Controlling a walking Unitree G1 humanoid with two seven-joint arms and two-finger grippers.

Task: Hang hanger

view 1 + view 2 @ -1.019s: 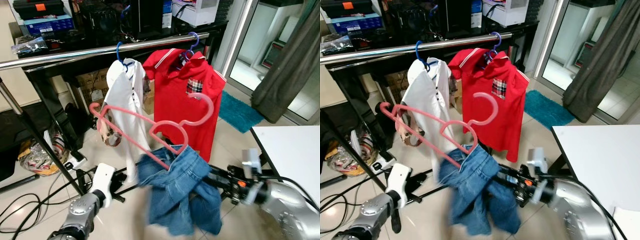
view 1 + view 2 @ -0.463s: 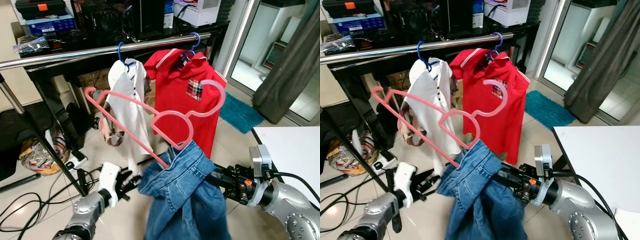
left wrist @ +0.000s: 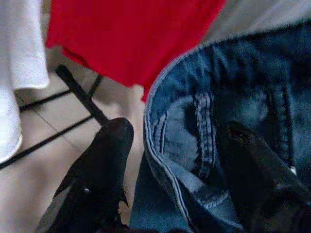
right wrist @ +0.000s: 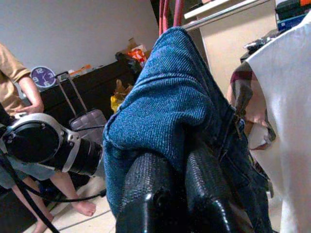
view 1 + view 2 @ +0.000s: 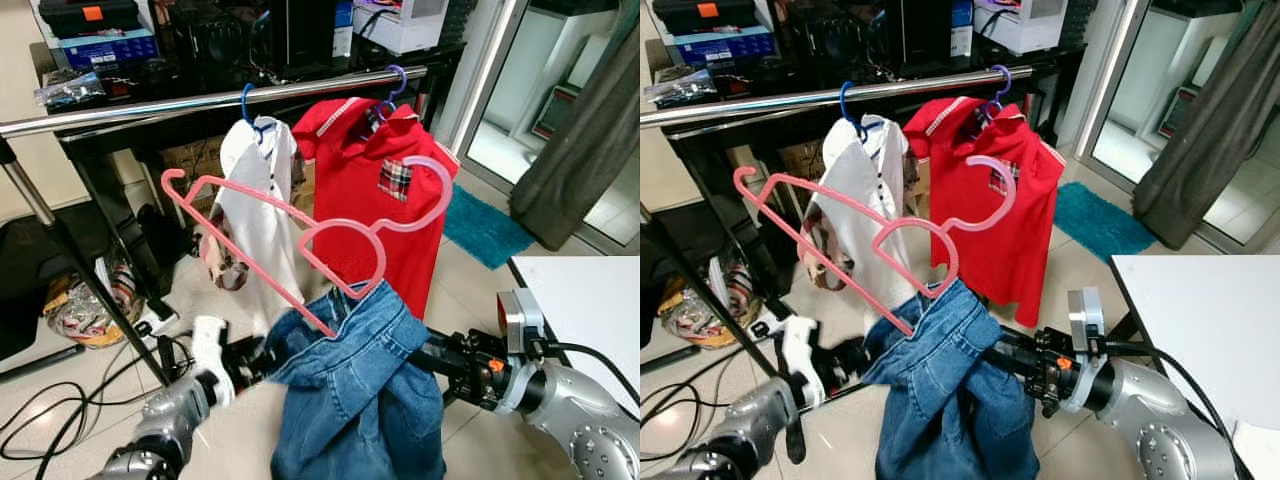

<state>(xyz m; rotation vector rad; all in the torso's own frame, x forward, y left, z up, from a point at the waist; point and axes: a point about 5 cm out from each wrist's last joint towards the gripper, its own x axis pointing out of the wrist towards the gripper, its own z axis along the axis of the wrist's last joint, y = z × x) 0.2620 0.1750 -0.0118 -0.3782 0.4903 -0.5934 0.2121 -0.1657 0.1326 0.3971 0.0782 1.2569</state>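
Note:
A pink plastic hanger (image 5: pixel 340 235) is held tilted below the steel rail (image 5: pixel 200 100), its hook pointing right in front of the red polo. Its lower end is inside the waistband of blue jeans. My right gripper (image 4: pixel 182 170) reaches in from the right, low down, and is shut on the denim; its fingertips are buried in the cloth. My left gripper (image 3: pixel 175 131) comes up from the lower left and is open, one finger (image 3: pixel 109 145) on each side of the jeans' waistband.
A white shirt (image 5: pixel 255 200) and a red polo (image 5: pixel 375 200) hang on blue hangers on the rail. The rack's slanted leg (image 5: pixel 80 290) and cables (image 5: pixel 60 420) lie at left. A white table (image 5: pixel 590 300) stands at right, and a person (image 4: pixel 19 77) shows in my right wrist view.
The hanger and jeans have risen and tilted more upright. My left arm has moved a little and brought its open fingers to the jeans.

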